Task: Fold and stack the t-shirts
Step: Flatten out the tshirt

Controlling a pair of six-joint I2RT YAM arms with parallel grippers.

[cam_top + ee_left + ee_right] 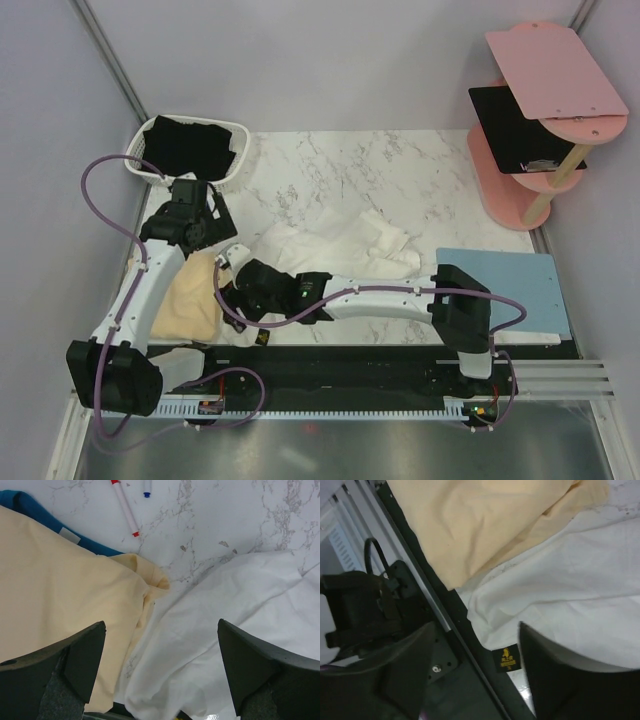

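The white t-shirt [340, 245] lies crumpled in the middle of the marble table. The pale yellow t-shirt [190, 295] lies at its left, near the front edge. The black t-shirt [190, 148] sits in a white basket [240, 130] at the back left. My left gripper [215, 228] hangs open above the seam between the yellow cloth [55, 595] and the white cloth [215, 615], its jaws [160, 670] wide apart and empty. My right gripper [240, 290] is open over the white shirt's near corner [545, 600], beside the yellow shirt [485, 520], and holds nothing [475, 665].
A light-blue mat [500, 290] lies at the front right. A pink shelf [540, 110] with a black clipboard [515, 130] stands at the back right. Two markers [125, 507] and a blue cloth edge [30, 507] lie beyond the yellow shirt. A black tag [506, 660] lies at the table's black front rail.
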